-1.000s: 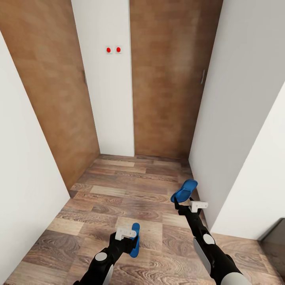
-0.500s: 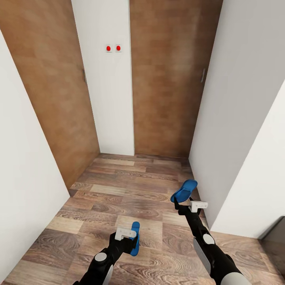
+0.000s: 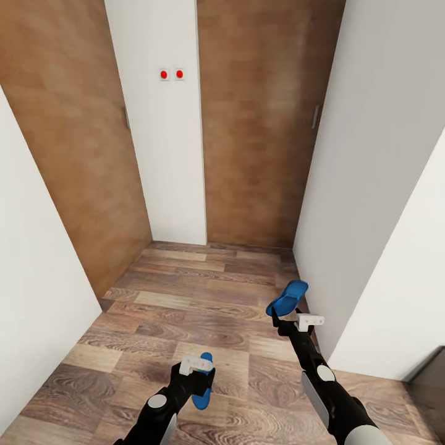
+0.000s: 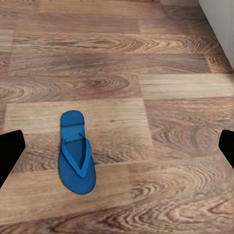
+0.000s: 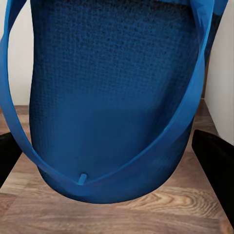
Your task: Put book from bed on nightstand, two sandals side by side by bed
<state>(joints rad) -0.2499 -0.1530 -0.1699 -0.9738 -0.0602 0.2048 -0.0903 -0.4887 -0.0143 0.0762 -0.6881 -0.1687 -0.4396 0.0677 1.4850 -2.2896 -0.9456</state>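
No text, label, brand, number or sign can be read anywhere. The wall (image 3: 170,154) in the upper middle of the head view bears two small red dots (image 3: 171,74) on white plates, with no lettering on them. The sandal (image 4: 75,153) on the floor shows no mark.

Wood-plank floor (image 3: 185,296) is running between white walls (image 3: 37,259) toward two brown doors (image 3: 253,136) at twelve o'clock. One blue sandal (image 4: 75,153) is lying flat on the planks, strap up, at about six o'clock in the head view (image 3: 201,395).
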